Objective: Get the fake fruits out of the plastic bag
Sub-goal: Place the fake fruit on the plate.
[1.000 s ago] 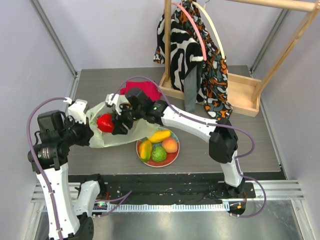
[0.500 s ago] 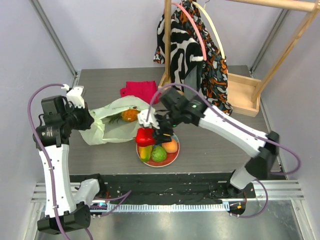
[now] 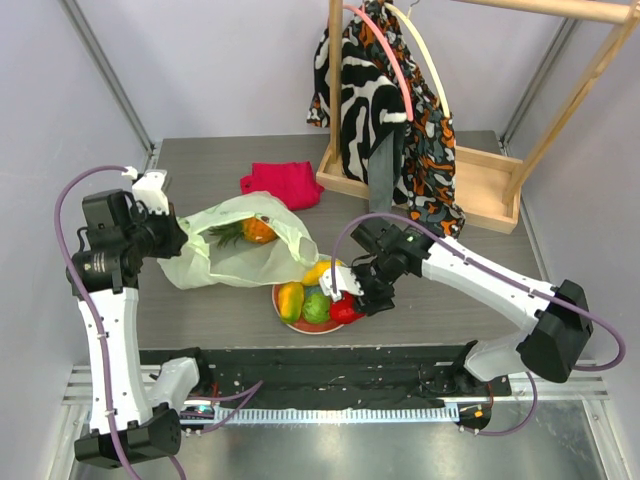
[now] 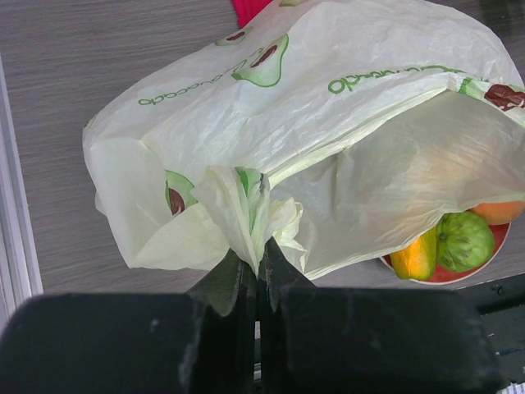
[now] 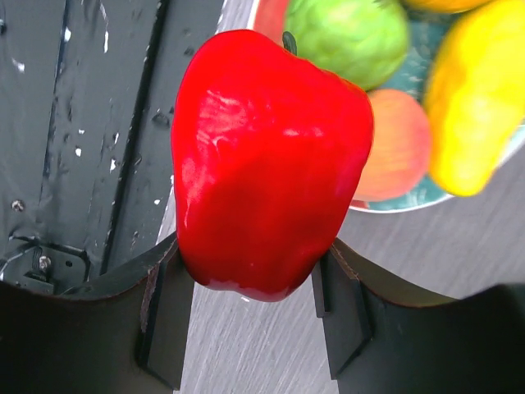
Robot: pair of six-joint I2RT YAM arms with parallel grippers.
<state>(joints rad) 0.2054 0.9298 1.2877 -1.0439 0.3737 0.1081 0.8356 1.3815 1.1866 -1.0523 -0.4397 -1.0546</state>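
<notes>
While bent low toward the near edge, from above, clamps the red pepper (image 3: 345, 311) in the right gripper (image 3: 352, 300) at the plate's (image 3: 300, 326) right rim, beside other fruits (image 3: 291, 299). Pinches the plastic bag (image 3: 245, 258), pineapple (image 3: 258, 231) inside, with the left gripper (image 3: 176, 243) near the left edge. Left wrist: jaws closed on bunched film. Right wrist: pepper wedged in the grip.
</notes>
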